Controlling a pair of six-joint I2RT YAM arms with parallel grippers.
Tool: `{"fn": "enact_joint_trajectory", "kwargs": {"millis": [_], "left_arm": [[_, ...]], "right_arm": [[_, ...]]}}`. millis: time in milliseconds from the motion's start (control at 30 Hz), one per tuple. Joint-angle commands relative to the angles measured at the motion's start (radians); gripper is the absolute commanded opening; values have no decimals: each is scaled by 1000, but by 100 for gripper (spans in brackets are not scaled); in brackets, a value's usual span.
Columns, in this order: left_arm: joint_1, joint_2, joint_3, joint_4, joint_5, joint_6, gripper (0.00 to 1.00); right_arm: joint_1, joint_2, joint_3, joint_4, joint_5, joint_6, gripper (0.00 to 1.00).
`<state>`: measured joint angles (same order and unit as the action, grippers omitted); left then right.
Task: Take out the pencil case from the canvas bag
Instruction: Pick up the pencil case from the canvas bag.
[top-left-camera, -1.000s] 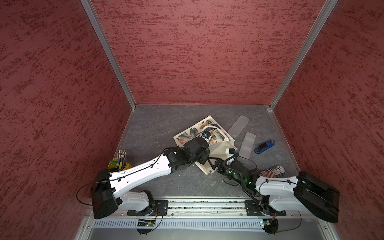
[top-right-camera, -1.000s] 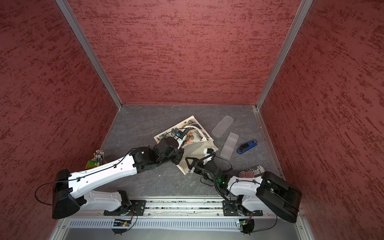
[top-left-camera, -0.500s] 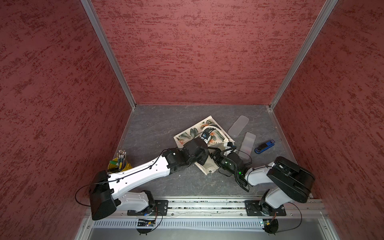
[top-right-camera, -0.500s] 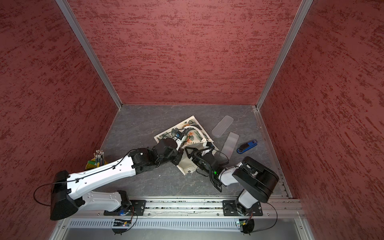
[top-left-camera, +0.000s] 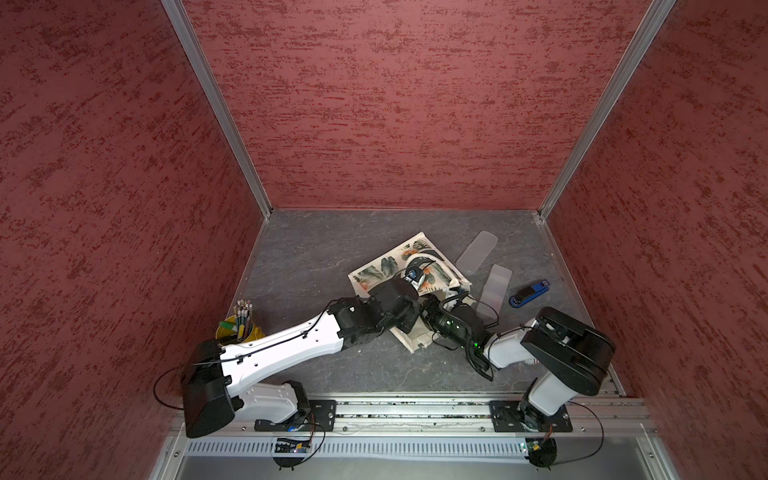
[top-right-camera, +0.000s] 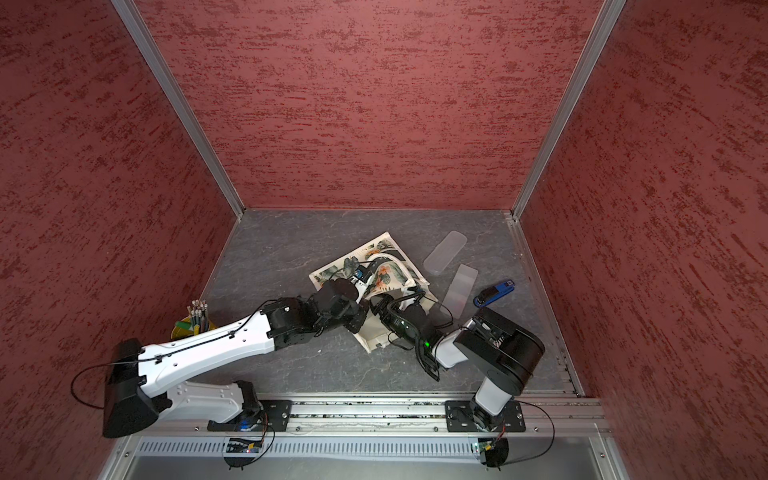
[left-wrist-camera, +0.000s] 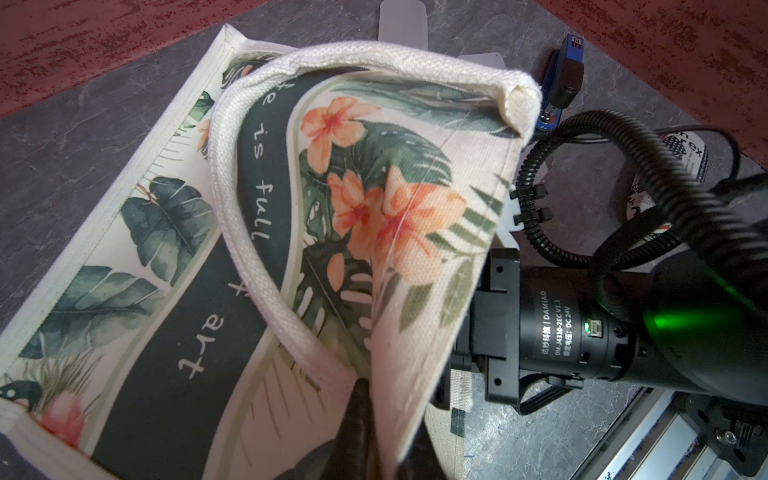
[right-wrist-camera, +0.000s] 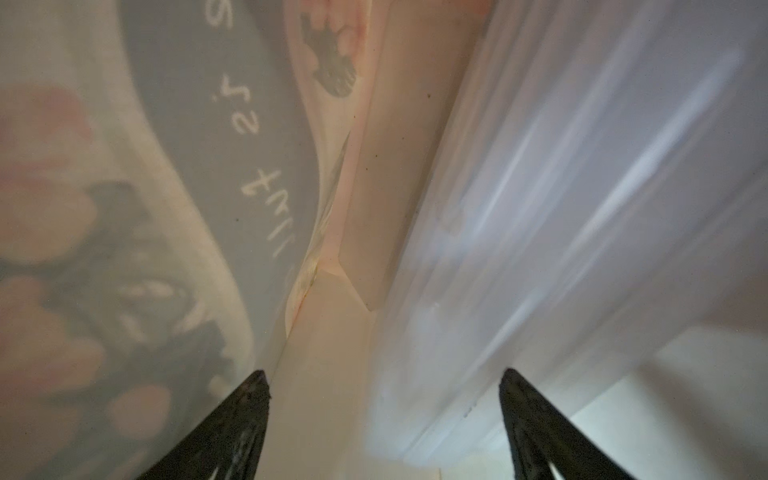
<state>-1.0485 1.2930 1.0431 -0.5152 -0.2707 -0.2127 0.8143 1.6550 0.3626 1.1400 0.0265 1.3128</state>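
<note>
The canvas bag (top-left-camera: 388, 268) (top-right-camera: 376, 253) lies on its side mid-table, leaf-and-flower print up. My left gripper (left-wrist-camera: 372, 419) is shut on the bag's upper mouth edge (left-wrist-camera: 399, 291) and holds that flap raised. My right gripper (right-wrist-camera: 384, 382) is inside the bag and open, its dark fingertips (right-wrist-camera: 247, 409) wide apart. A frosted translucent pencil case (right-wrist-camera: 582, 199) lies just ahead of it, with its near end reaching between the fingertips. In both top views the bag's fabric hides the right jaws; only the right wrist (top-left-camera: 457, 322) (top-right-camera: 405, 318) shows at the bag's mouth.
Two translucent cases (top-left-camera: 477, 252) (top-left-camera: 494, 286) and a blue stapler (top-left-camera: 530, 293) lie to the right of the bag. A yellow cup of pencils (top-left-camera: 241, 328) stands at the left, beside the left arm. Red walls enclose the table on three sides.
My right arm has pushed forward from the table's front into the bag's mouth, and its jaws have narrowed a little. The left gripper has kept its hold on the bag's edge.
</note>
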Motion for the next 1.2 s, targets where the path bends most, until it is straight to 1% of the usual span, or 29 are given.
{"fn": "enact_joint_trajectory", "kwargs": {"millis": [0,400,667,767,933,1100,1167], "left_arm": [[-19,16,7,34,22,-16,0],[-27,28,4,30,6,-24,0],[-30,35,10,31,7,-25,0],[-33,37,14,30,5,-26,0],[-41,38,20,27,1,-27,0],[-42,39,21,24,-4,-28,0],[-42,42,21,25,-2,-27,0]], "right_arm": [[-7,8,29,70,16,3,87],[-7,-37,26,51,37,-1,86],[-10,-89,32,-20,68,-42,88],[-16,-60,43,-21,52,-37,88],[-32,44,35,93,10,23,87],[-38,117,29,201,6,28,84],[-40,123,26,232,9,21,84]]}}
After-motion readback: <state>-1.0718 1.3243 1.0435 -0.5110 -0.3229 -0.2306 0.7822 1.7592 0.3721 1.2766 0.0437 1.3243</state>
